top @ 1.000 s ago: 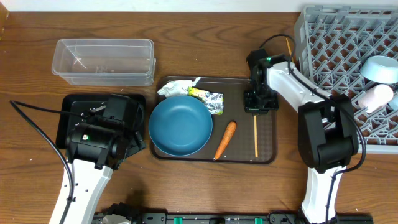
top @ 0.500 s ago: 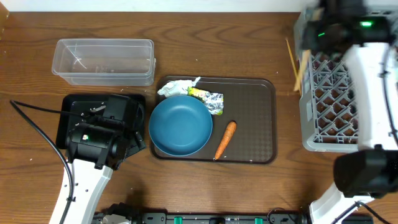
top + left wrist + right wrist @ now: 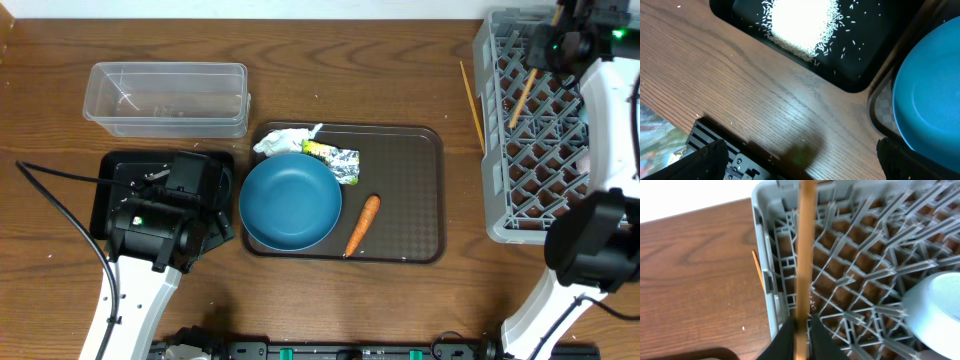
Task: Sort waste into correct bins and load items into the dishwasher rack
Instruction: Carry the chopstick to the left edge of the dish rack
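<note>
- The right gripper [image 3: 802, 326] is now up over the far corner of the rack [image 3: 490, 170]. It has come there from the brown serving tray [image 3: 410, 190], where a chopstick lay a second ago.
- No chopstick lies on that tray any more.
- The two fingers are starting to open on both sides of the chopstick [image 3: 804, 255], so the gripper is letting it go.
- The stick slants down, and its low end is in among the pegs of the rack.
- The other chopstick [image 3: 470, 100] lies on the table [image 3: 60, 60], just beside the rack wall but outside it. It has not moved.
- The light-blue bowl [image 3: 935, 310] is already inside the rack.
- The left gripper [image 3: 800, 147] has its fingers wide apart and holds nothing. It hangs by the edge of the black tray [image 3: 850, 85], which has the rice [image 3: 800, 20] in it. This arm has stayed put.
- The dark-blue bowl [image 3: 290, 202], the carrot [image 3: 362, 225], the paper [image 3: 285, 140] and the foil wrapper [image 3: 335, 160] all sit on the brown serving tray, as before.
- The clear tub [image 3: 165, 100] stands behind the black tray, apart from it.
- I think this means one chopstick is nearly loaded. The gripper only needs to finish letting go so the stick drops between the pegs.
- After that, the stick on the table still has to go in. The big bowl and the rest of the waste wait too.
</note>
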Available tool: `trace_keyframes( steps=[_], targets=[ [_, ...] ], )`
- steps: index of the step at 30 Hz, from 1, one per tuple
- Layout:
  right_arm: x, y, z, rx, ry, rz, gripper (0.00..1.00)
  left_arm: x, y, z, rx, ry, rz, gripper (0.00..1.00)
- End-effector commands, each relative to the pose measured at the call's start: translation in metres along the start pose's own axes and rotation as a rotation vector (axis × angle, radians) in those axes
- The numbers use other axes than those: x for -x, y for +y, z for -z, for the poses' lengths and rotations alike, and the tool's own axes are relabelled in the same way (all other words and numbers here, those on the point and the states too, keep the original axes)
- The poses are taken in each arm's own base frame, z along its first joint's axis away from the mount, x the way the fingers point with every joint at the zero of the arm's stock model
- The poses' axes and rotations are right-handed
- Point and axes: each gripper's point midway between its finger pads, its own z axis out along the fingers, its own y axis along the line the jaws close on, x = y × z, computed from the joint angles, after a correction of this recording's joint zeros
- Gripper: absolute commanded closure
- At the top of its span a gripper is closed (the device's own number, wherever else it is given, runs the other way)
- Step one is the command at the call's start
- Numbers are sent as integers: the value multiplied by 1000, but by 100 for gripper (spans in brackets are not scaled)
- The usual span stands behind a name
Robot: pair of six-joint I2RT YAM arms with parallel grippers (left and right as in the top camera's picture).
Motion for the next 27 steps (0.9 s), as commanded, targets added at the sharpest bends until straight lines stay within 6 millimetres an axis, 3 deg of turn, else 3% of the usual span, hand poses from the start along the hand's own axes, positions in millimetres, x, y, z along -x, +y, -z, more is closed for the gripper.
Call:
trace_keyframes(
  steps=[1,7,10,12,18,27],
  targets=[
    [-11,-2,-18,-10,43,30,72,3,2,2,5,-10,20,2],
    [-16,1,-17,4,63,34,53,3,2,2,5,-10,20,2],
    [-21,13,-12,64,83,29,41,3,2,2,5,-10,20,2],
    [-23,28,-7,131,95,11,34,3,2,2,5,-10,20,2],
    [-33,87,7,298,122,59,34,3,2,2,5,-10,20,2],
    [-47,130,5,-68,44,300,26,3,2,2,5,-10,20,2]
  ],
)
